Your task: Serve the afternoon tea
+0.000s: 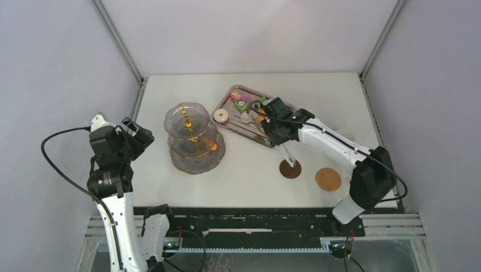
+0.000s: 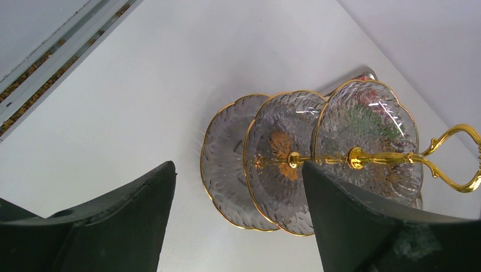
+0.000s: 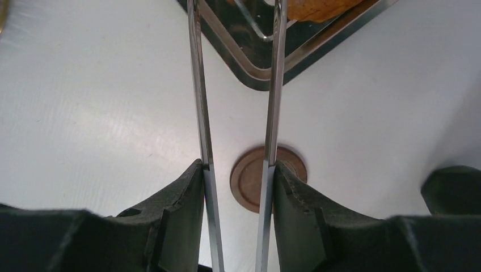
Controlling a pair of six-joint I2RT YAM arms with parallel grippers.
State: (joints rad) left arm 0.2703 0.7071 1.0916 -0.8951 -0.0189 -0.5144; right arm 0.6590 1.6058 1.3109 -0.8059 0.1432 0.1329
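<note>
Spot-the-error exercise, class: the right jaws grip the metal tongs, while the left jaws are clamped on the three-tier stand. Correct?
No. The left jaws are open, apart from the three-tier stand, as the left wrist view shows. The right jaws do grip the metal tongs.

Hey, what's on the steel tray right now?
A white donut, small colourful cakes and an orange cookie lie on the tray. From above, the right gripper, shut on the tongs, covers the tray's right part, so anything there is hidden.
</note>
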